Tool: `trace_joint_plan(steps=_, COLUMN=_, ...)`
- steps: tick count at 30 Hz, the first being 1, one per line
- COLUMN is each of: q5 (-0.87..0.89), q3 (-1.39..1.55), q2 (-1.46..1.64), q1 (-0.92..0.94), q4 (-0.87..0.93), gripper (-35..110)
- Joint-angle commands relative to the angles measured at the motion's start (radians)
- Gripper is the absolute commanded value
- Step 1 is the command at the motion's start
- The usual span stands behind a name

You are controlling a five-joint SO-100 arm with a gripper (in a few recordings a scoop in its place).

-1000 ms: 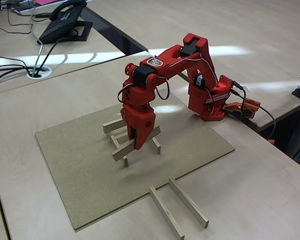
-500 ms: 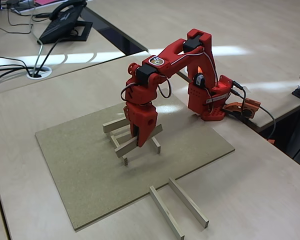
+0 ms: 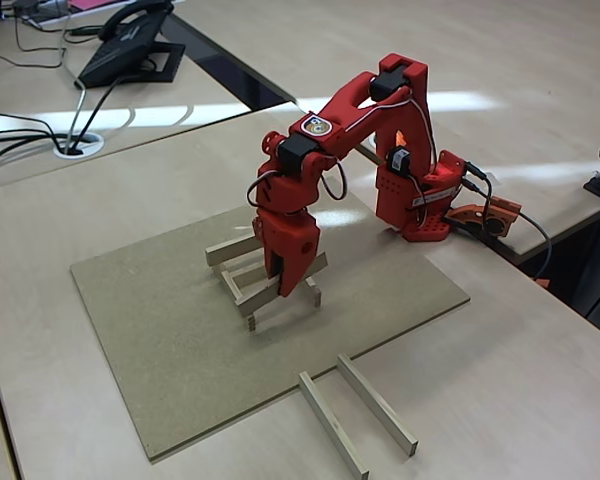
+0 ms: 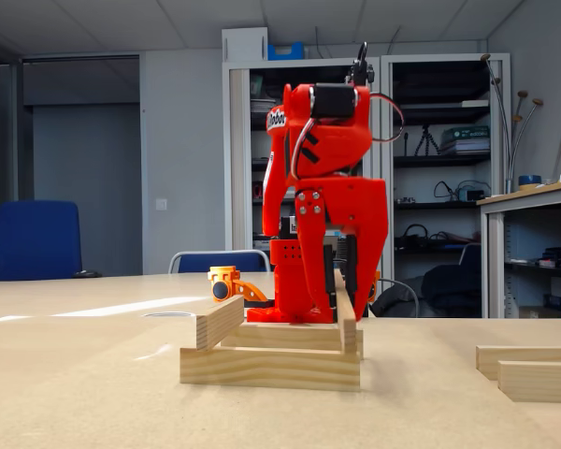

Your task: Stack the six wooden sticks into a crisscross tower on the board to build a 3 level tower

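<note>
On the tan board two wooden sticks lie as a base pair. A third stick rests across their far ends. My red gripper points down over the near ends, shut on a fourth stick that lies crosswise, low over the base pair. In the low fixed view the tower shows a base stick, the cross stick at left, and the held stick between my fingers at right. Two loose sticks lie off the board's near edge.
The arm's base stands behind the board's right corner with an orange part and cables beside it. A desk phone and cables sit at the far left. The loose sticks show at right in the low view.
The gripper has come down and shifted slightly right with the stick, bringing it a little lower over the base pair. The other sticks have not moved.
</note>
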Motion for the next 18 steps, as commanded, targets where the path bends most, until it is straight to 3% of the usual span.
trace_joint_plan(steps=1, q5=0.005, q3=0.041, q2=0.077, q1=-0.002, q4=-0.038, gripper=0)
trace_joint_plan(steps=18, q5=-0.087, q3=0.112, q2=0.067, q1=0.014, q4=-0.147, gripper=8)
